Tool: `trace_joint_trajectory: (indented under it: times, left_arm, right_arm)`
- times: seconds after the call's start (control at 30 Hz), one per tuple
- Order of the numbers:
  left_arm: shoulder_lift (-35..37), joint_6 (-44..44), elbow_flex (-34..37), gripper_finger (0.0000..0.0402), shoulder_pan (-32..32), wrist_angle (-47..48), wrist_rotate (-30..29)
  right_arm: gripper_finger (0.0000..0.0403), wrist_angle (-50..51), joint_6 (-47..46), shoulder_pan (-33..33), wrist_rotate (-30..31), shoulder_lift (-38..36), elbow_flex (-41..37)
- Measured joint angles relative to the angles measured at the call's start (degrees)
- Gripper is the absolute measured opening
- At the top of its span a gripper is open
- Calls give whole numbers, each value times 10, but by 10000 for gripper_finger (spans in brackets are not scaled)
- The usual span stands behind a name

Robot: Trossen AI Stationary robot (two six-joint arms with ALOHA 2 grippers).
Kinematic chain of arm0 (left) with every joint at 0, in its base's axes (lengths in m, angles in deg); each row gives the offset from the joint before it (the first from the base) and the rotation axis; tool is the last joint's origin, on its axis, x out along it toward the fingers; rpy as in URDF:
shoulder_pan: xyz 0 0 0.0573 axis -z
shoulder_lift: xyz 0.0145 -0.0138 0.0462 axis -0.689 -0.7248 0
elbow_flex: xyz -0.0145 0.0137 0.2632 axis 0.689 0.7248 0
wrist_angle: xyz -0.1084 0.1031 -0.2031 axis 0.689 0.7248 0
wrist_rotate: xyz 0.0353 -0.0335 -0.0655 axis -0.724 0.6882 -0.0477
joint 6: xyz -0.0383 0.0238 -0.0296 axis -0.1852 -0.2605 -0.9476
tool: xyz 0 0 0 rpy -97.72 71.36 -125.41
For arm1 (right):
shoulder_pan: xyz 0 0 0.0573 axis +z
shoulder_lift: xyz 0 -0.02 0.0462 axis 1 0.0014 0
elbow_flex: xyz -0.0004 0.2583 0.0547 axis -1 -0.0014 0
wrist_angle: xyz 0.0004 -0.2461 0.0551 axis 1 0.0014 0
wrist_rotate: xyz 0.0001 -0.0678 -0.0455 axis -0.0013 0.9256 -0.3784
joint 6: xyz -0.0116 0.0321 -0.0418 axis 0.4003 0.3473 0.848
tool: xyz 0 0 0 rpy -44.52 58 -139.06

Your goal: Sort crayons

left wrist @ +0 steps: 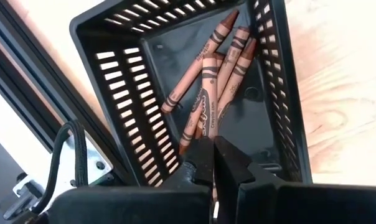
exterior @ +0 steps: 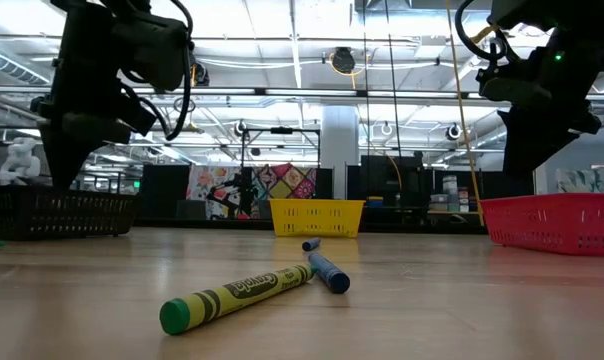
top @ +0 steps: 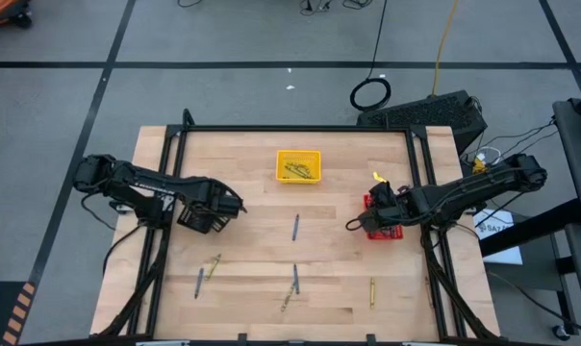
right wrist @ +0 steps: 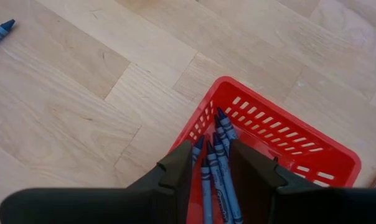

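My left gripper (top: 235, 205) hangs shut over the black tray (top: 202, 217), which holds several brown crayons (left wrist: 208, 81). Its fingertips (left wrist: 214, 152) point down into the tray. My right gripper (top: 351, 224) is open over the far-left corner of the red tray (top: 385, 229). Several blue crayons (right wrist: 220, 168) lie in that tray below its fingers. The yellow tray (top: 298, 165) holds yellow-olive crayons. Loose crayons lie flat on the table: blue ones (top: 295, 227), (top: 295, 279), (top: 199, 282), olive ones (top: 214, 265), (top: 287, 301) and a yellow one (top: 372, 291).
The wooden table (top: 271, 240) is framed by black rails at its left, right and far edges. In the low view a yellow-green crayon (exterior: 242, 292) and a blue crayon (exterior: 327, 270) lie close to the camera. There is bare wood between the three trays.
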Motion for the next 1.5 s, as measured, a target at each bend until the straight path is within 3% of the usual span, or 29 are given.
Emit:
trace_joint_trajectory:
  times: [0.67,1.07,1.3,1.5]
  left_arm:
    - [0,60,0,0,0,0,2]
    - [0,131,0,0,4,-1,6]
    - [0,123,-1,0,45,-1,-65]
    - [0,113,-35,0,92,2,-70]
  right_arm:
    - [94,-55,44,0,1,0,0]
    - [94,-242,207,-1,0,0,0]
    - [94,-324,285,-1,-2,0,0]
    - [93,-388,341,-1,-2,0,0]
